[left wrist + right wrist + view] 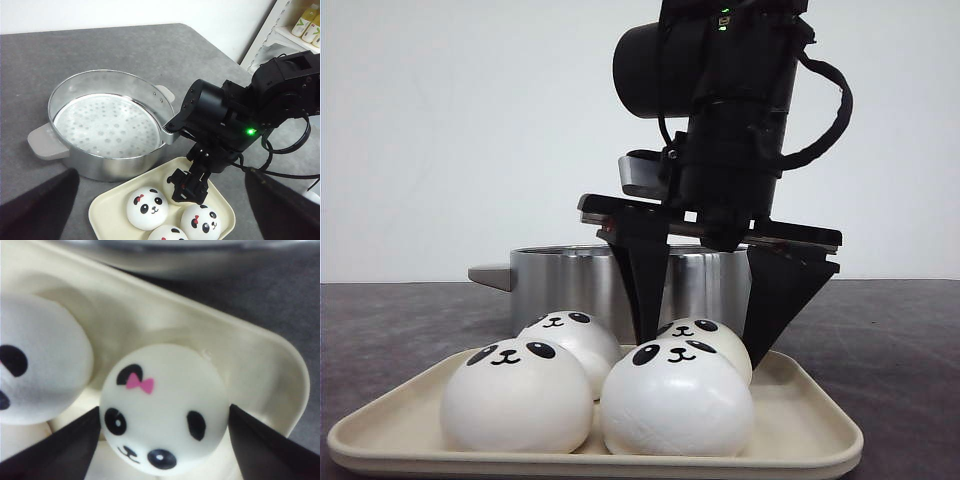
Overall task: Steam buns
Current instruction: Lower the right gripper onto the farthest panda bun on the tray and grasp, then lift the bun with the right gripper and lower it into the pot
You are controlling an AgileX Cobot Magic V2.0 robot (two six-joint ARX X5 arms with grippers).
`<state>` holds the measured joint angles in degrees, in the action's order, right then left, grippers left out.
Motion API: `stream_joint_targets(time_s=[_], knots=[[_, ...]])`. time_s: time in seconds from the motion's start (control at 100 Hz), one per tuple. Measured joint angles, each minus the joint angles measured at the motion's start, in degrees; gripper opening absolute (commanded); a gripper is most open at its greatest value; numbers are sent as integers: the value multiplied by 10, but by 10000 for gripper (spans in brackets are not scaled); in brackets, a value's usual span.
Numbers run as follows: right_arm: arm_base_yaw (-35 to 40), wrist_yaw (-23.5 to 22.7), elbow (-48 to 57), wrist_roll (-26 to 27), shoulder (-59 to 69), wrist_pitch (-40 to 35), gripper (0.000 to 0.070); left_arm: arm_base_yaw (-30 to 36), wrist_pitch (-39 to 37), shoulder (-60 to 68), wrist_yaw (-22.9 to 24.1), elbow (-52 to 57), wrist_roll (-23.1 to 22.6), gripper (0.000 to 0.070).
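Observation:
Four white panda-faced buns sit on a cream tray (800,440): front left (517,395), front right (676,398), back left (572,335) and back right (710,338). My right gripper (703,350) is lowered over the back right bun with one black finger on each side of it, open. In the right wrist view this bun (165,407), with a pink bow, fills the gap between the fingers of the right gripper (165,440). My left gripper (162,207) is open and empty, high above the tray (105,215), looking down on three buns (146,208); the right gripper (189,187) hides most of the fourth.
An empty steel steamer pot (107,125) with a perforated floor and grey handles stands just behind the tray; it also shows in the front view (560,285). A shelf with bottles (305,22) stands beyond the table's far corner. The tabletop is dark grey.

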<state>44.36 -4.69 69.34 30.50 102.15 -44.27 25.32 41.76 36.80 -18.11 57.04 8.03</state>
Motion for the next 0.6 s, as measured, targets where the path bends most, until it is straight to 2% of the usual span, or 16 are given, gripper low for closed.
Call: stream_joint_targets(time_s=[0.1,0.18,0.25,0.37,0.41,0.45,0.6], knots=[[-6,0,0,0,0,13,465,0,0,0,1,0,0,677],[-10,0,0,0,2,15,424,0,0,0,2,0,0,677],[-13,-3,1,0,9,12,318,0,0,0,2,0,0,677],[-16,-3,8,0,21,0,206,0,0,0,2,0,0,677],[-16,-2,10,0,23,-3,119,0,0,0,2,0,0,677],[-16,0,10,0,25,-4,0,0,0,0,2,0,0,677],[-13,13,10,0,24,-3,1,0,0,0,2,0,0,677]])
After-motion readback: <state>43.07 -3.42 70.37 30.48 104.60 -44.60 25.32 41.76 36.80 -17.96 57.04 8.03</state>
